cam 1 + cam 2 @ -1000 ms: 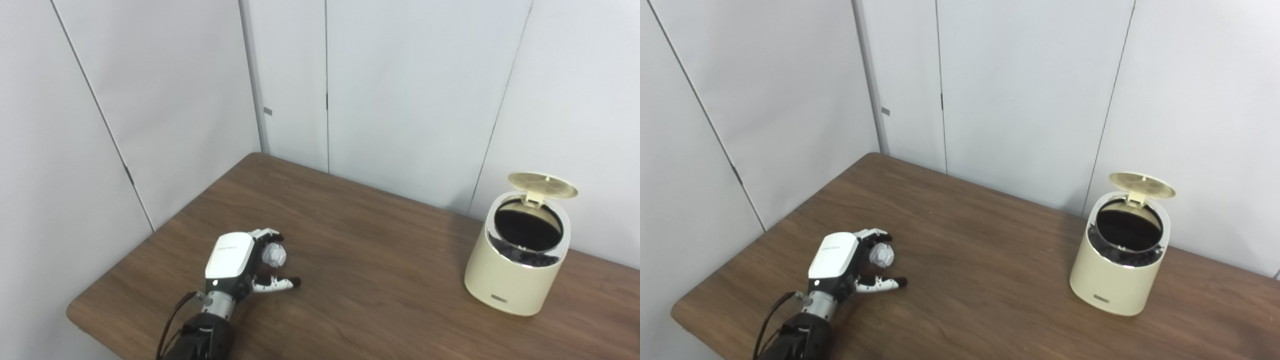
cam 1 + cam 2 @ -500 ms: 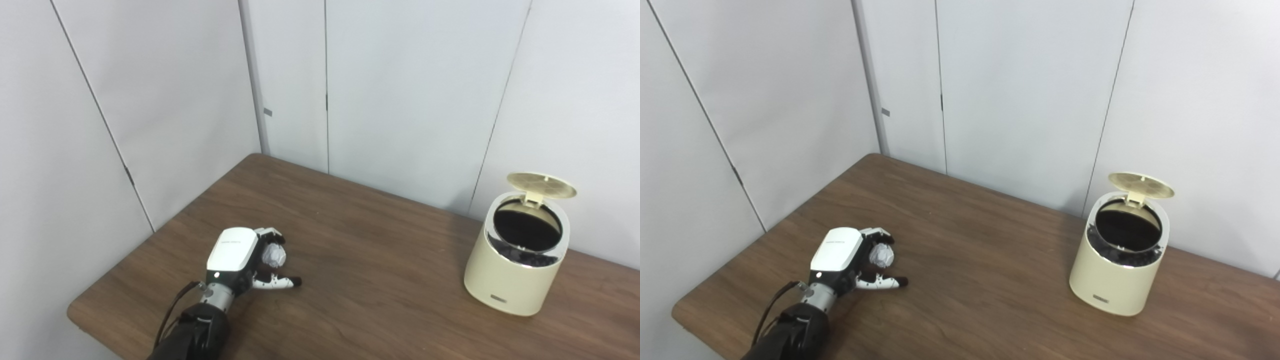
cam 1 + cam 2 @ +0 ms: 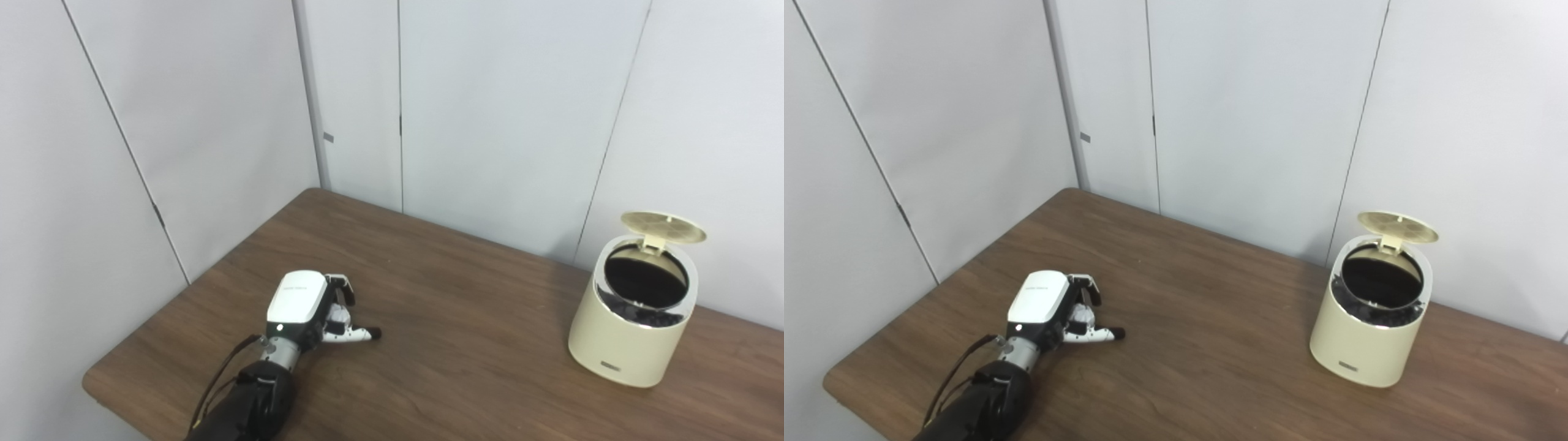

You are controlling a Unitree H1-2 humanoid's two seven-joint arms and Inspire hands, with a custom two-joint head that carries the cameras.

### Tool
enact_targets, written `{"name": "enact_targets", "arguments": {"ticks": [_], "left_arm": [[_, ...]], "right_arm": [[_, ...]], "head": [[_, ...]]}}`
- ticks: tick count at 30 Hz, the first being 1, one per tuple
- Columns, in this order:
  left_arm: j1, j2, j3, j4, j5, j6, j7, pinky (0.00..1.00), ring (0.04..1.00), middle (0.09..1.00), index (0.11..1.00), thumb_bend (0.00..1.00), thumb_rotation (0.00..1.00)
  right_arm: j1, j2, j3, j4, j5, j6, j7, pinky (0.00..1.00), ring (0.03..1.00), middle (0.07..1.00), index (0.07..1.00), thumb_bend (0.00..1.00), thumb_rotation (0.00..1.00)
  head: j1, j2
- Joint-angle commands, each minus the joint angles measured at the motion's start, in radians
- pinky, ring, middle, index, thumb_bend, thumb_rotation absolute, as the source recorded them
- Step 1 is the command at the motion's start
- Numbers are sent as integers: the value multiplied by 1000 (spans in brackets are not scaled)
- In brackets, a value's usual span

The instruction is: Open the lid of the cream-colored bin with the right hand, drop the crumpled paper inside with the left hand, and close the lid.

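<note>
Pale grey wall panels (image 3: pixel 502 110) close in the far side of a dark wood-grain surface (image 3: pixel 465 343). On the left part of that surface the crumpled paper (image 3: pixel 335 314) sits inside the left hand (image 3: pixel 306 309), only a small white patch of it showing between the fingers (image 3: pixel 346 288), which are curled over it from above while the thumb is stretched out below it. The white back of the hand faces up, and the black forearm runs down to the bottom edge. Whether the hand rests on the wood or hangs just over it cannot be told. Well apart, at the right, stands the cream-colored bin (image 3: pixel 631 334), upright, with a chrome ring round its dark mouth. Its lid (image 3: pixel 663 224) is tipped up on the hinge at the back, so the mouth is open. The right hand is out of view.
</note>
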State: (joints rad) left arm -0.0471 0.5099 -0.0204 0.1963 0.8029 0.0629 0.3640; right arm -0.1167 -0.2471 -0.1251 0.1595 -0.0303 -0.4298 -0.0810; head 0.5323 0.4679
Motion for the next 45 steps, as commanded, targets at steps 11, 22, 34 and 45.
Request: {"name": "enact_targets", "arguments": {"ticks": [11, 22, 34, 45], "left_arm": [[17, 13, -33, 20, -16, -53, 23, 198, 249, 455, 491, 523, 0], [21, 12, -30, 38, -30, -106, 66, 209, 256, 456, 492, 523, 0], [22, 9, -18, 37, -24, -129, 99, 171, 212, 455, 490, 523, 0], [15, 14, -22, 46, -5, -130, 114, 116, 153, 448, 488, 524, 0]], "right_arm": [[41, 13, -7, 2, -2, -21, 5, 529, 701, 730, 700, 758, 879], [37, 12, -12, 12, -3, -30, 6, 552, 716, 739, 709, 744, 872], [38, 14, -15, 12, -5, -33, 3, 569, 724, 748, 718, 726, 884], [38, 12, -15, 12, 2, -35, 9, 581, 730, 751, 720, 708, 885]], "head": [[0, 6], [0, 5], [2, 5], [2, 7]]}}
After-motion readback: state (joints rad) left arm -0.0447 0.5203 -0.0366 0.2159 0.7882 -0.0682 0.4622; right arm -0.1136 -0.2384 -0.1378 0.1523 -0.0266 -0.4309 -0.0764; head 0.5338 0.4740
